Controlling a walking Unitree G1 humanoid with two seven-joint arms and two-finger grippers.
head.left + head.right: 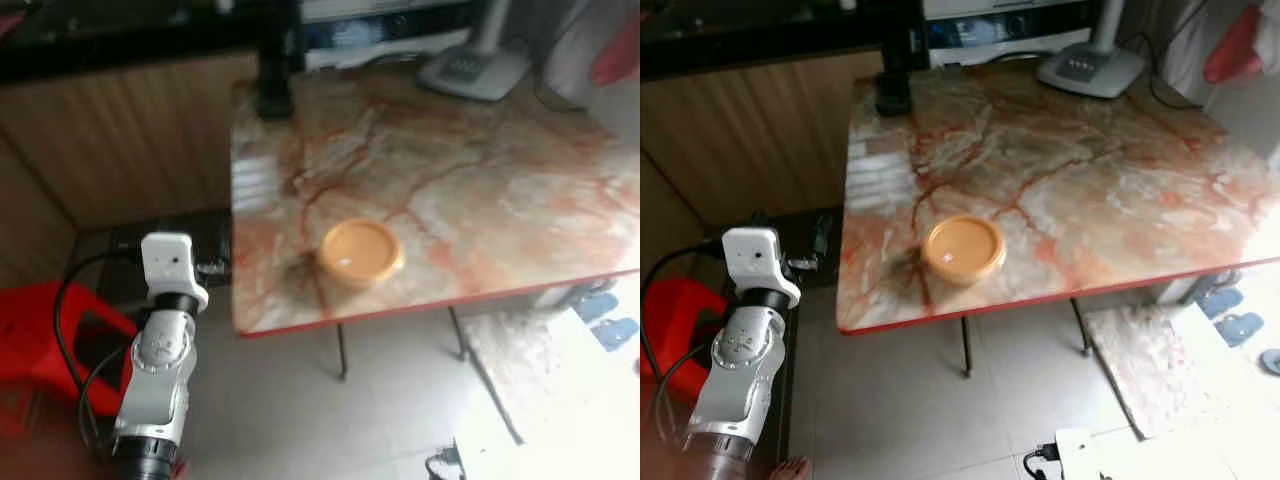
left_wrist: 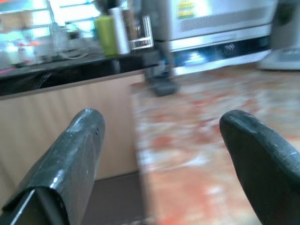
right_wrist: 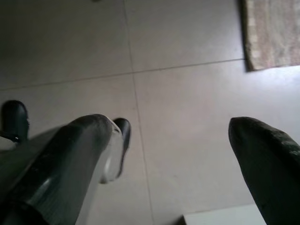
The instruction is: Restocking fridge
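A shallow round orange plastic dish (image 1: 963, 249) sits alone on the marble-patterned tabletop with red veins and a red edge (image 1: 1090, 180), close to the front edge and nearer the robot's left corner. At the far side of that table, a dark stand base (image 1: 894, 98) rests by the back left corner and a pale grey lamp base with buttons (image 1: 1090, 68) by the back right. Off the table's left edge, the silver left arm (image 1: 740, 360) is raised, forearm angled up and forward, its white wrist camera block on top; it hovers beside the table, apart from the dish. The left gripper (image 2: 164, 154) is spread wide, its two black fingers (image 2: 77, 150) well separated with nothing between them, aimed across the tabletop toward a wooden counter front (image 2: 61, 126) and a silver appliance (image 2: 220, 23) behind. The right gripper (image 3: 173, 159) hangs pointing down at grey floor tiles (image 3: 178, 93), fingers also parted and empty, a beige rug (image 3: 272, 33) corner near. A red plastic stool (image 1: 40, 340) stands by the left arm
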